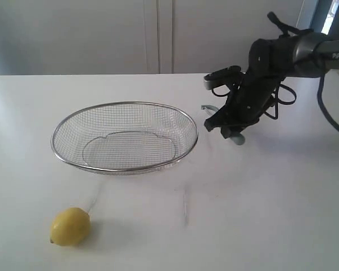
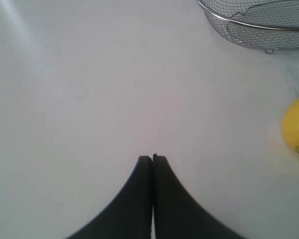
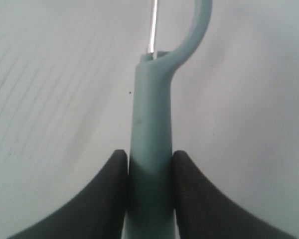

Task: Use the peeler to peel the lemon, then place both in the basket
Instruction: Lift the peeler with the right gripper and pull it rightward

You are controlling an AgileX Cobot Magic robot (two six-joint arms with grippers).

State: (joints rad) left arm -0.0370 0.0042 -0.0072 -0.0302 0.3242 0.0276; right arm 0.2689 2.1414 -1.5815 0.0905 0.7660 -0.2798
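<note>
surface: white table (image 1: 271, 197) with pale cupboard panels behind it.
peeler (image 3: 150, 124): long axis in line with the right gripper's fingers; the curved metal head sticks out past the fingertips, and the pale blue handle runs back between them.
right gripper (image 3: 149, 162): clamped on the peeler's handle, one black finger (image 3: 107, 189) on each side.
right arm (image 1: 282, 56): comes in from the side, with the wrist bent down toward the table.
basket (image 1: 124, 103): just beyond the peeler's head, apart from it.
lemon (image 1: 70, 226): on its side, well apart from the right gripper, beyond the basket; ahead of the left gripper and off to one side.
left gripper (image 2: 152, 159): fingers pressed together, holding nothing, over bare table.
</note>
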